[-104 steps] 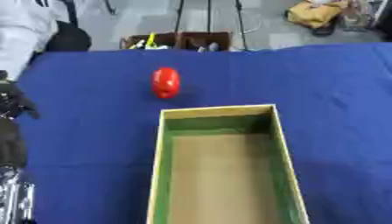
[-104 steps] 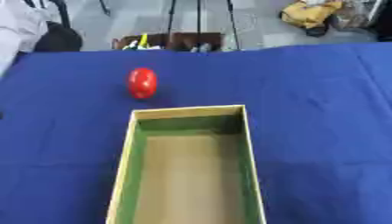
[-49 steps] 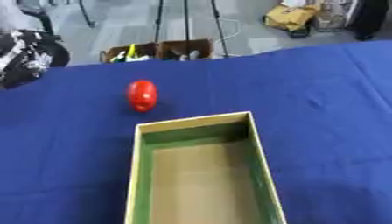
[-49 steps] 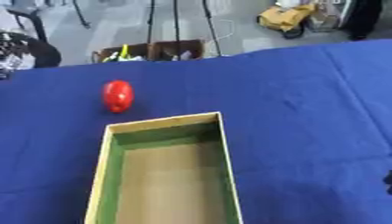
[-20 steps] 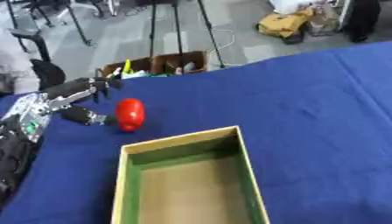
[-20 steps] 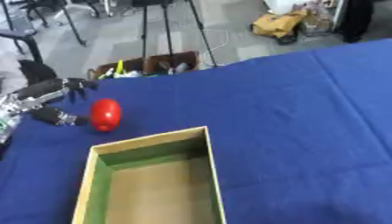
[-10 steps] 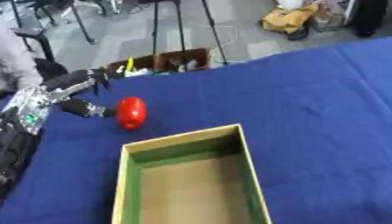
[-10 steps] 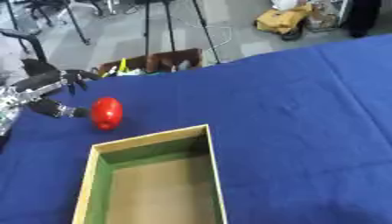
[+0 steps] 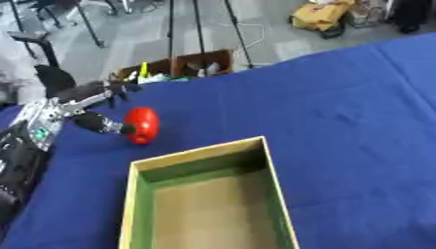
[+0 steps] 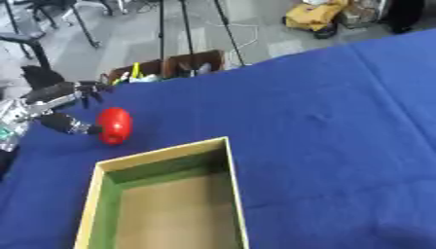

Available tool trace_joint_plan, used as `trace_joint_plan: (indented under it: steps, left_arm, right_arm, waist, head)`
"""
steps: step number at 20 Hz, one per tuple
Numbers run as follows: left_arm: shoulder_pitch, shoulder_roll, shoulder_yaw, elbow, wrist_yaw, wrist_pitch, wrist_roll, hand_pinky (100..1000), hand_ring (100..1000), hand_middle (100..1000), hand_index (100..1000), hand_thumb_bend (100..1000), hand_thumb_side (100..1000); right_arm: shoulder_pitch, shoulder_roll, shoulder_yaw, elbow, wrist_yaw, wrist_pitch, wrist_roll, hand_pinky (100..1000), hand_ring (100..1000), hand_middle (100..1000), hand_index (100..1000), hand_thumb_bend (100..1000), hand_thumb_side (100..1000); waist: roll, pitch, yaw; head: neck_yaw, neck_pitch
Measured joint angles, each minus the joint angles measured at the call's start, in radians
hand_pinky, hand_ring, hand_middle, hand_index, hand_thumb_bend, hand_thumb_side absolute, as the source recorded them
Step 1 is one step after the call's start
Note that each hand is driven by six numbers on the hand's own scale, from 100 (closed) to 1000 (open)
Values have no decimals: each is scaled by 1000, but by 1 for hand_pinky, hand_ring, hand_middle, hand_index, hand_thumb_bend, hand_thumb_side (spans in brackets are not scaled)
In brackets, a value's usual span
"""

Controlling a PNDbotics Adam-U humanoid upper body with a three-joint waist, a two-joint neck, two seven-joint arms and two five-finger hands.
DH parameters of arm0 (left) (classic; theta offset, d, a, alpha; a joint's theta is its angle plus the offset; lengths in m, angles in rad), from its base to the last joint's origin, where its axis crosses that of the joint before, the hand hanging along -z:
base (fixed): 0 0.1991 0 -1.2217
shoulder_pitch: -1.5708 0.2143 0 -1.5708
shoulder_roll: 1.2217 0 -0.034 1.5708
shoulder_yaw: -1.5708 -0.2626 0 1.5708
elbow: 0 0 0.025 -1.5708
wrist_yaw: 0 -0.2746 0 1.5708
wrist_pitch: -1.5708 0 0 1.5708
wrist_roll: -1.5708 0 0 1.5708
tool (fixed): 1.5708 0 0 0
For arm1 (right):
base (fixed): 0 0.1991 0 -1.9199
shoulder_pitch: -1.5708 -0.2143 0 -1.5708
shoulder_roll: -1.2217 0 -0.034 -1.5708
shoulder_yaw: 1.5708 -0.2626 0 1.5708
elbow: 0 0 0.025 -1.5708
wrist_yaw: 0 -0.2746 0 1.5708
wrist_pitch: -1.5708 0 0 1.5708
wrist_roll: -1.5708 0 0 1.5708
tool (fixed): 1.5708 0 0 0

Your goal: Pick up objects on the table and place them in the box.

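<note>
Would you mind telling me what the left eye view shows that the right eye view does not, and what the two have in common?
Only the left eye view shows the black forearm running down its left edge behind the left hand. Only the right eye view shows more bare blue table to the right of the box. Both show the left hand open beside the red object, thumb at its left side, the open empty box nearer the camera, and the floor clutter beyond the table.

Table [image 9: 340, 112]: covered in a blue cloth, lying askew in view. On it: 1 red rounded object [image 9: 142, 125] toward the far left, resting on the cloth; 1 open rectangular box [image 9: 277, 202] with yellowish rim and green inner walls, near side, just beside the red object and apart from it.
</note>
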Motion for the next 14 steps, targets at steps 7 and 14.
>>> trace_joint_plan:
  steps: [7,14]
  left_arm:
    - [-1,7,6,11,-30,2,-2,592,768,879,1000,715,879]
    - [1,9,6,21,-77,1,-2,602,772,846,995,716,873]
  right_arm:
    - [-8,6,2,0,20,-1,1,322,430,420,629,227,853]
    - [-10,15,2,0,33,0,2,321,429,418,627,227,850]
  waist:
    - [8,13,-11]
    - [13,20,-14]
  head:
    - [3,-16]
    - [11,-22]
